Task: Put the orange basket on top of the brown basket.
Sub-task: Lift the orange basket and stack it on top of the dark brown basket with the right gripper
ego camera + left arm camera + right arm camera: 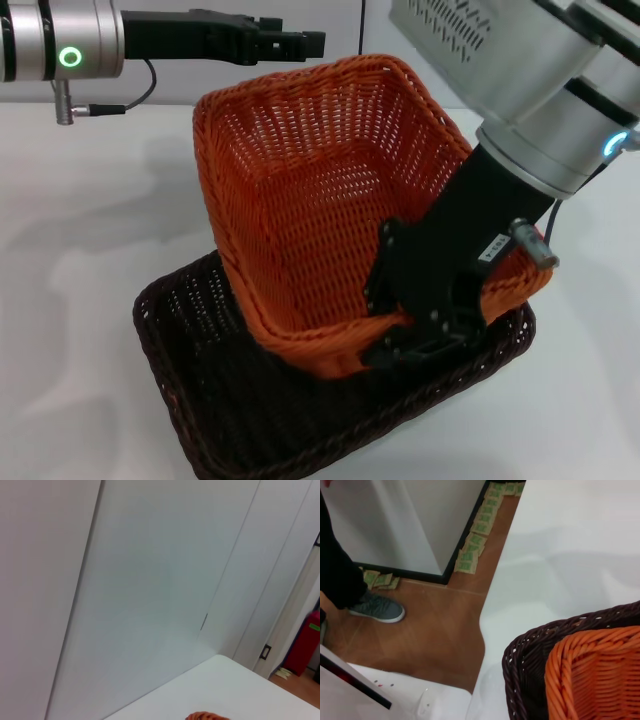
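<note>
right pincer (pixel 425 335) gripping tilted orange basket (pixel 300 190), inside brown basket (pixel 190 390)

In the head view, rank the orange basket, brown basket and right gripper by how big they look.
1. orange basket, tilted and nearest the camera, so its lead is partly nearness.
2. brown basket, much of it hidden beneath the orange one; the two may match in real size.
3. right gripper, clamped on the orange rim, clearly smallest.
</note>
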`<state>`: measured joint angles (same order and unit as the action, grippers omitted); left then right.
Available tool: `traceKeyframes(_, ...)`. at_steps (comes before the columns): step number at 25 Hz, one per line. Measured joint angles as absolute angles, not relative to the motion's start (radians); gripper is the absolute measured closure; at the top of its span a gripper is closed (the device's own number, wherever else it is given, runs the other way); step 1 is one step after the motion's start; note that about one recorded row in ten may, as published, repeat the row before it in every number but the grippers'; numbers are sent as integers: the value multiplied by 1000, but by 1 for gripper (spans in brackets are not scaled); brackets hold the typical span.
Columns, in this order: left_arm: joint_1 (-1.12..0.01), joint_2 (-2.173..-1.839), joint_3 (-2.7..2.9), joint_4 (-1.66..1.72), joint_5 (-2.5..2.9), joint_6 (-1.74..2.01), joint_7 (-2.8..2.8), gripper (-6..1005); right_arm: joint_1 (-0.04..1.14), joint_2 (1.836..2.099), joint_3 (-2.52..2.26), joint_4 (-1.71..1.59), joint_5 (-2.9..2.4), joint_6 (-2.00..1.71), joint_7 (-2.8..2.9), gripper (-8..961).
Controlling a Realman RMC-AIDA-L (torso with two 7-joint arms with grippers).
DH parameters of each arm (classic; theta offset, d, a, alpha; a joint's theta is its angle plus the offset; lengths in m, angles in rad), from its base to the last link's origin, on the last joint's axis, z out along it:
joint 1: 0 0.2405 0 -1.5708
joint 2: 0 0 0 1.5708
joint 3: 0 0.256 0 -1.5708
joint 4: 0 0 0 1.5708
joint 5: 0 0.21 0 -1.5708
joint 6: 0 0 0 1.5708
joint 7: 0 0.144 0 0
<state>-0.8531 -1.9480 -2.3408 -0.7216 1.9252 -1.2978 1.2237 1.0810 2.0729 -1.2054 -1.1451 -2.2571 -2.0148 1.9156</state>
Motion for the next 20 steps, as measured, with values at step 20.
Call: traceKeyframes(20,-872,-1945,-2341,-703,1925,-1284,1232,188,1056,2067,-1079,-1154,-2234,-1955,1844,422)
